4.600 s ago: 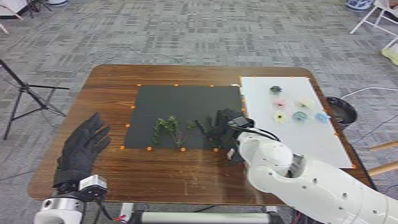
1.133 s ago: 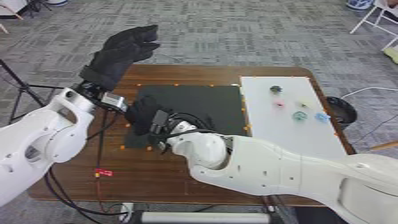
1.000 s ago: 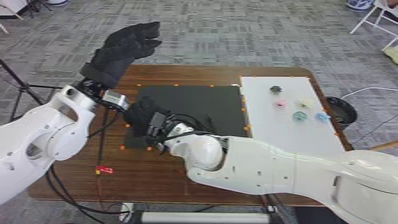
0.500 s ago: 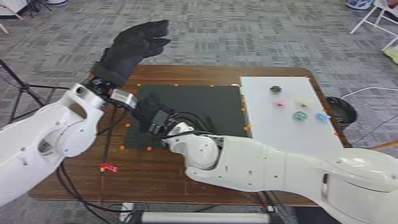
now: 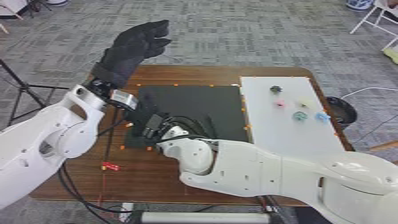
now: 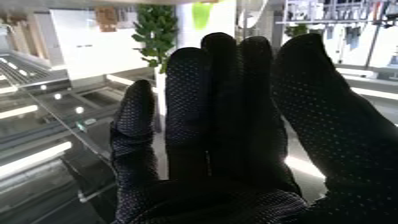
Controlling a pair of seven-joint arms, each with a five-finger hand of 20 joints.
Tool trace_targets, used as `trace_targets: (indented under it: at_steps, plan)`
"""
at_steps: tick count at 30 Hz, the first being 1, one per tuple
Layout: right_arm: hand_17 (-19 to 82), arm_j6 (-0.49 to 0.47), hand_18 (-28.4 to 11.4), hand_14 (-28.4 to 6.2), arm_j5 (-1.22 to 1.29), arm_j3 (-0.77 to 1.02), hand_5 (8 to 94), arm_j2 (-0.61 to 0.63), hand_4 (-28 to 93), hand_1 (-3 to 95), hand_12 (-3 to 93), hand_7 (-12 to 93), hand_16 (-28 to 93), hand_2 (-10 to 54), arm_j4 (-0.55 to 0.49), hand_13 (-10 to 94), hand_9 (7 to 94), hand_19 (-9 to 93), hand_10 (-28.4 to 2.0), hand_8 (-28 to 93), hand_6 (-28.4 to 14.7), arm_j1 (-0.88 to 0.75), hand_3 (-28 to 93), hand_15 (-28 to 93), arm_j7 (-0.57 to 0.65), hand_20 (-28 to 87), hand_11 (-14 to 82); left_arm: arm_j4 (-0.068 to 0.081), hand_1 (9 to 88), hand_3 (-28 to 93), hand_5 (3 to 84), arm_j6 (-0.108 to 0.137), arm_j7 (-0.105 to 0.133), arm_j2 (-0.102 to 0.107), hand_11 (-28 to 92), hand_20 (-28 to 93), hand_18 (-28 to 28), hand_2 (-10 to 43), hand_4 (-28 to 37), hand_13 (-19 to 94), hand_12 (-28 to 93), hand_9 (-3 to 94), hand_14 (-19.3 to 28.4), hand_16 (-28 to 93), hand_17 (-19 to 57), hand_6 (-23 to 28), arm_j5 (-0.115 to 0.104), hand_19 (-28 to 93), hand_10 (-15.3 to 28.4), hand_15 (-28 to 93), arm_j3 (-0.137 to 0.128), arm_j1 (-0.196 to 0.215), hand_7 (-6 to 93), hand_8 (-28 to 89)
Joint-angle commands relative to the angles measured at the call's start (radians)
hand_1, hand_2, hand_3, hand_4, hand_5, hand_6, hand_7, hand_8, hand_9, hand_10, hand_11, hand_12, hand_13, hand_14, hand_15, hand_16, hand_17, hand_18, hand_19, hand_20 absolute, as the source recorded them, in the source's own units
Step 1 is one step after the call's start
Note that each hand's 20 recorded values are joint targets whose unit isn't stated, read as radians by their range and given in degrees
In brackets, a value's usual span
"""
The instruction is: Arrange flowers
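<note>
In the head view my left hand is raised over the table's back left edge, fingers half bent and empty. Over the left part of the black mat is my right hand. In the right wrist view, the right hand has its fingers half bent and thumb apart, holding nothing. On the white board lie a dark flower, a pink one, a pale yellow one, a teal one and a blue one. The right hand and arm cover much of the mat's left and front.
Orange markers edge the mat and board. A black round container stands beyond the table's right edge. Cables with a red tag hang beneath the left arm. A tripod stands left of the brown table.
Since the earliest frame, my left hand has moved up and away from the front left, and my right hand has moved left across the mat. The bright yellow flower has left the board.
</note>
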Motion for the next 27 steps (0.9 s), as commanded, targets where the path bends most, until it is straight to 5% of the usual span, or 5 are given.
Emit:
trace_targets:
  at_steps: [1,10,15,20,27]
  plan:
    - [19,-0.026,-18.8,-7.0,-0.015,0.017,52.9,-0.013,-28,37.4,22.7,28,27,-9.5,-0.016,49,58.3,73,-8.6,-16,0.5,-0.011,81,67,0.016,51,28.6,-0.003,25.1,68,29.2,-0.017,0.006,-0.020,19,14,20.0,-2.4,-25.5,18,20,22.2,13.2,6,-9.9,2.5,0.003,38,10.6,28,-0.007,0.000,18.3,-8]
    - [18,-0.146,-18.8,-8.0,-0.006,0.032,47.5,0.034,-28,35.1,23.8,28,25,-9.5,-0.084,46,53.7,73,-9.4,-15,0.4,-0.006,86,69,0.041,51,29.6,-0.004,25.1,68,29.3,-0.005,0.025,-0.001,19,14,20.0,-2.4,-25.5,18,20,22.2,13.2,6,-9.9,2.6,-0.012,38,10.7,28,0.015,-0.008,18.2,-8]
    - [17,-0.236,-18.6,-10.3,-0.027,0.100,41.7,0.131,-28,38.1,35.8,28,32,-9.5,-0.191,42,40.9,75,-13.5,-15,0.5,-0.034,92,77,0.019,51,54.4,-0.036,25.2,68,29.3,0.016,0.023,0.014,19,14,20.0,-2.3,-25.4,18,20,22.2,13.2,6,-9.9,2.6,-0.006,38,10.6,28,-0.102,0.120,18.2,-8]
    - [17,-0.190,-18.5,-12.2,0.011,0.168,47.4,0.291,-24,39.4,53.9,35,40,-7.8,-0.286,40,39.7,76,-13.8,-17,1.9,-0.080,92,79,-0.115,52,55.0,-0.062,25.1,68,29.2,0.033,0.000,0.019,19,14,20.0,-2.4,-25.5,18,20,22.2,13.1,6,-9.9,2.6,-0.003,38,10.6,28,-0.212,0.247,18.4,-8]
    - [15,-0.242,-19.1,-13.3,0.035,0.172,55.3,0.398,-19,37.0,57.4,31,42,-3.0,-0.332,37,38.6,74,-14.4,-18,2.9,-0.092,93,79,-0.184,53,53.9,-0.070,25.2,68,29.3,0.038,-0.017,0.016,18,14,20.0,-2.4,-25.5,18,20,22.2,13.1,6,-9.9,2.6,0.000,38,10.5,28,-0.261,0.303,18.3,-8]
